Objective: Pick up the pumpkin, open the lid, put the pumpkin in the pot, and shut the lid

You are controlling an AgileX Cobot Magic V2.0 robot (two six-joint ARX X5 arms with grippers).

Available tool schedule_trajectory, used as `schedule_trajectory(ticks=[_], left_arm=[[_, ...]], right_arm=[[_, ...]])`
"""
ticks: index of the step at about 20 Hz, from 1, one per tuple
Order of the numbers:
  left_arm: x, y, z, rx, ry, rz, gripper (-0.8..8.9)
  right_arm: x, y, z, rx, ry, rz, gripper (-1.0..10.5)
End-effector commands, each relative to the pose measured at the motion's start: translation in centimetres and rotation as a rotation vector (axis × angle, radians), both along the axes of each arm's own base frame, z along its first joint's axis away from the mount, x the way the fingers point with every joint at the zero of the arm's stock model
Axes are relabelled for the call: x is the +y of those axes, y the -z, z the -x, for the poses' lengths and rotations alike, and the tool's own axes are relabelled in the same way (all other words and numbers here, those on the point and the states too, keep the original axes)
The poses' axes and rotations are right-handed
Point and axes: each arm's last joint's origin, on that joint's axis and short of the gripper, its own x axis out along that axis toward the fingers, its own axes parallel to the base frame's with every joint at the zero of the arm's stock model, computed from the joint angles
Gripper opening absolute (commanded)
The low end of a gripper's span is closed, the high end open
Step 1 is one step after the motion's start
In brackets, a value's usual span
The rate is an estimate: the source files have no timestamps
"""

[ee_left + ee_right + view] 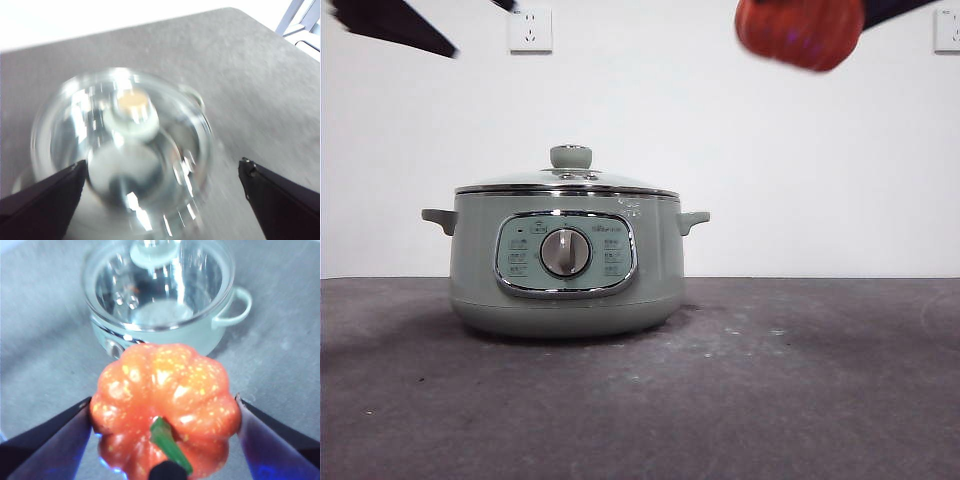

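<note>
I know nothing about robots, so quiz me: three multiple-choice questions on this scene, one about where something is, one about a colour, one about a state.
1. Where is the small orange-red ribbed toy pumpkin?
A. inside the pot
B. on the table
C. held in the air by the right gripper

2. What colour is the knob on the round clear glass lid?
A. sage green
B. red
C. black

3. What state is the wide pale sage-green electric pot in?
A. lid off
B. lid on
C. tipped over

Answers:
1 C, the right wrist view shows the pumpkin between the two black jaws, high above the grey table.
2 A, the knob matches the pot's green.
3 B, the lid sits flat on the rim; the left gripper hangs open above it.
</note>
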Motion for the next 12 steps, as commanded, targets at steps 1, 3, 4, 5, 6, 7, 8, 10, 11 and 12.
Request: schedule_trajectory(ticks=[1,3,4,5,6,7,8,10,11,12], left_arm=[[-1.7,0.5,-3.0,-0.010,0.012,-0.041,7.81],[-3.0,1.2,-5.6,-0.004,0.025,-0.067,7.81],[-3.7,1.6,-6.7,0.001,0.030,-0.075,7.81],[-4.5,2.1,-7.7,0.006,0.029,-0.088,7.81],[-5.1,2.6,-8.5,0.013,0.031,-0.099,7.81],[-5.7,3.2,-9.3,0.018,0.032,-0.110,7.81],[-6.1,3.9,-9.9,0.021,0.040,-0.116,7.81],[-6.8,5.3,-10.8,0.037,0.044,-0.125,7.81],[-7.0,5.9,-11.1,0.049,0.036,-0.139,7.81],[-7.2,6.4,-11.2,0.055,0.037,-0.155,7.81]], right_arm=[[-0.6,-0.7,1.1,-0.012,0.016,-0.033,-0.1],[-1.0,-1.2,1.8,-0.027,0.015,-0.041,-0.1],[-1.2,-1.3,2.1,-0.032,0.017,-0.047,-0.1],[-1.3,-1.5,2.3,-0.036,0.019,-0.054,-0.1],[-1.4,-1.6,2.5,-0.042,0.018,-0.057,-0.1],[-1.5,-1.6,2.6,-0.046,0.018,-0.059,-0.1],[-1.5,-1.7,2.6,-0.046,0.019,-0.060,-0.1],[-1.5,-1.6,2.7,-0.041,0.019,-0.056,-0.1],[-1.5,-1.6,2.7,-0.038,0.019,-0.054,-0.1],[-1.5,-1.6,2.7,-0.037,0.019,-0.054,-0.1]])
